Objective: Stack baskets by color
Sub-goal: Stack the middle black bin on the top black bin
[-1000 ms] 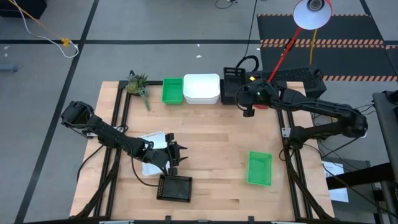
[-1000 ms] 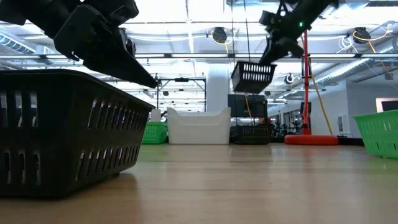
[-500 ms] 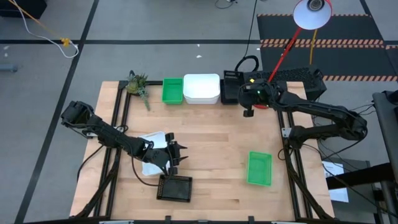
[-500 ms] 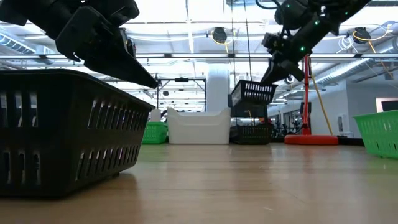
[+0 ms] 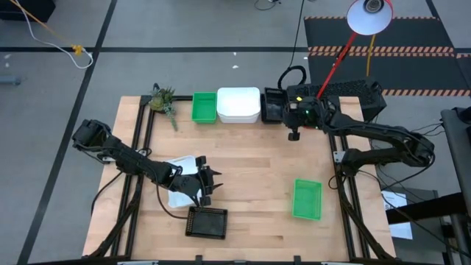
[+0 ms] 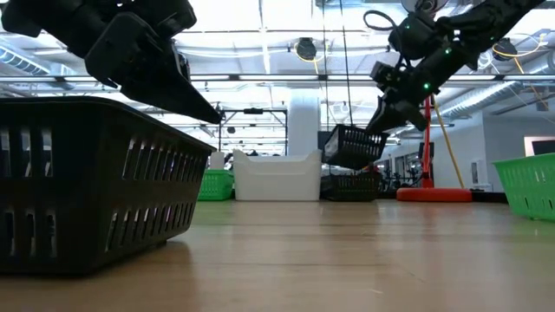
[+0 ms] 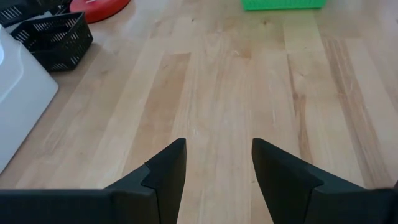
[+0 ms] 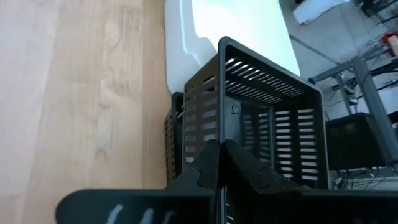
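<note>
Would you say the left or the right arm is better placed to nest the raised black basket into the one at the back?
Right. The right gripper is shut on the raised black basket, just above the back black basket. The left gripper is open, far off by another black basket.

Black slatted baskets (image 8: 267,118), bright green baskets (image 5: 307,199), a plain white basket (image 5: 238,105), pale wood-grain table (image 5: 257,162).

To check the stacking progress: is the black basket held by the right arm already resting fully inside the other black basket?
No: in the low view the held black basket hangs tilted above the black basket on the table.
</note>
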`<state>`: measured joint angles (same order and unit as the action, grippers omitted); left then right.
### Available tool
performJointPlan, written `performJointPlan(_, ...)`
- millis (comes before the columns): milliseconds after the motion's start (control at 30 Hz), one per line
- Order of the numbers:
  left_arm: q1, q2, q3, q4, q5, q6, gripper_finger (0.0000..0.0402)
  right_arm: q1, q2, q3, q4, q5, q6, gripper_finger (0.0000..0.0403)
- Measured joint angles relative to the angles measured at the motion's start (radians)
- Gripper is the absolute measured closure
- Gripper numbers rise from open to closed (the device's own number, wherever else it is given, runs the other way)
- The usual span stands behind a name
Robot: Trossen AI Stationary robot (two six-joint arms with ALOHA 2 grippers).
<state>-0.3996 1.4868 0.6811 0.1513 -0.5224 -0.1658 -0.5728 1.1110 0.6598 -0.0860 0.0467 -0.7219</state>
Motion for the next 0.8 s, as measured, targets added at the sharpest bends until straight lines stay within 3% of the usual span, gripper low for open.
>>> performJointPlan(200,0.0,0.0,0.0,0.0,0.0,0.0,0.0215,-0.025,0.04,-0.03,0.075,-0.051,-0.004,0.0397)
performJointPlan(567,0.0,0.0,0.0,0.0,0.0,-0.001,0.0215,-0.044,0.165,-0.03,0.141,-0.048,-0.021,0.0397)
performJointPlan(800,0.0,0.0,0.0,0.0,0.0,0.0,0.0215,-0.044,0.191,-0.029,0.146,-0.042,-0.023,0.0375)
